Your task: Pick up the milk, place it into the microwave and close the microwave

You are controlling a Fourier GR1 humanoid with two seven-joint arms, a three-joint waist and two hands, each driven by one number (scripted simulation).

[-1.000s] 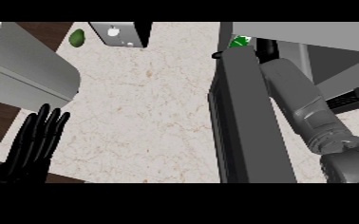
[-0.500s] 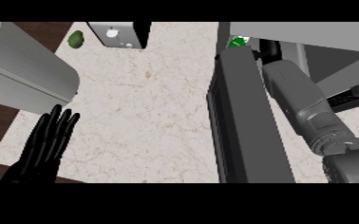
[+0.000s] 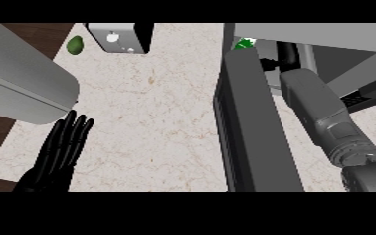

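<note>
The milk (image 3: 243, 43) shows only as a small green and white tip at the far end of the microwave's open door (image 3: 253, 124), a dark slab standing on edge along the counter. My right forearm (image 3: 320, 114) reaches past the door into the microwave (image 3: 308, 35). Only a dark part of my right hand (image 3: 289, 56) shows, just right of the milk; whether it touches the milk is hidden. My left hand (image 3: 62, 152) rests open at the lower left over the marble counter (image 3: 154, 109).
A large grey rounded body (image 3: 29, 89) fills the left side above my left hand. A small green fruit (image 3: 74, 45) lies at the far left on the marble counter, beside a brown surface. Beside it stands a grey box with white knobs (image 3: 117, 36).
My left hand has slid up and to the right, further onto the counter. The right arm and the milk have barely shifted.
</note>
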